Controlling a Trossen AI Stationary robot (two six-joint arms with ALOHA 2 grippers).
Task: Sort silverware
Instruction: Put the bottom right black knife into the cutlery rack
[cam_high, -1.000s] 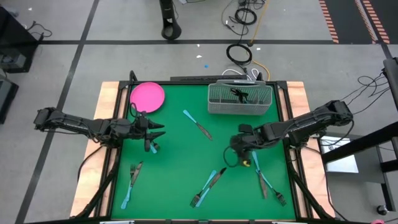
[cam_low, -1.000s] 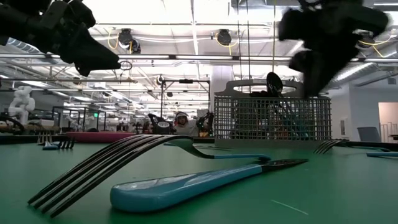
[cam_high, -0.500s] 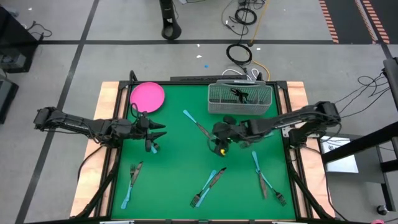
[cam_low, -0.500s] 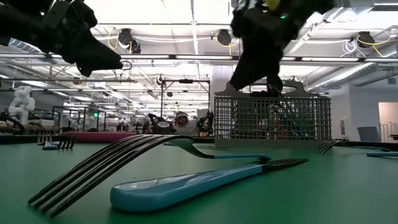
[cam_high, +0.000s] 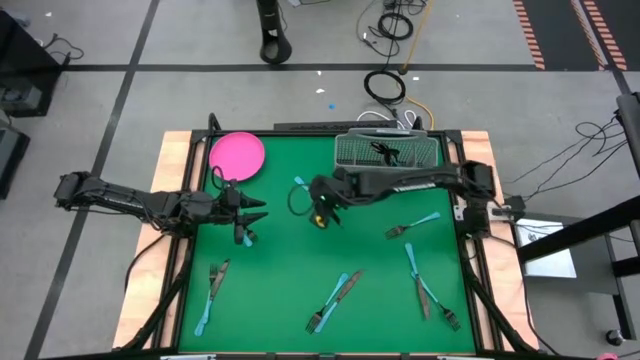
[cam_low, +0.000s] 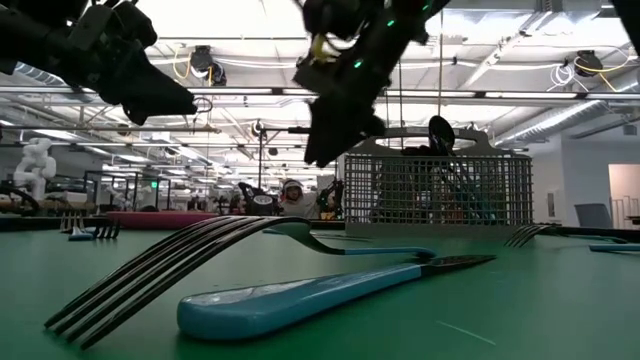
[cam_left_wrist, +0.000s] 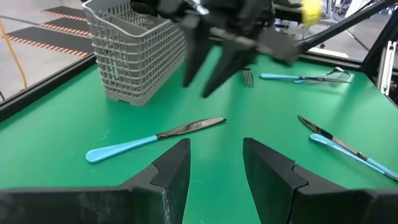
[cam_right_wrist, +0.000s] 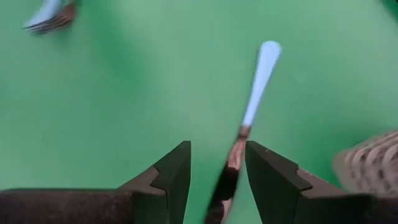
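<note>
Green counter underfoot, wide and flat. Far side: mesh basket right of centre, a few pieces standing in it already; pink plate at the far left corner. Right arm stretched well across toward centre, right tool poised over a knife lying flat just left of the basket — fingers parted, knife lined up in the gap below, nothing gripped. Left tool hanging over the left of the counter, fingers partly open, empty, waiting. Remaining silverware scattered flat: fork right of centre, fork and knife crossed at the near middle, pair near right, pair near left. Judging handling: light, stiff, thin, smooth — likely to skid on the cloth or twist between the fingers. Best hold probably across the blue handle, near where it meets the dark blade, so it hangs balanced. Low profile means fingertips must come right down to the counter; a shallow pinch could flick it away.
</note>
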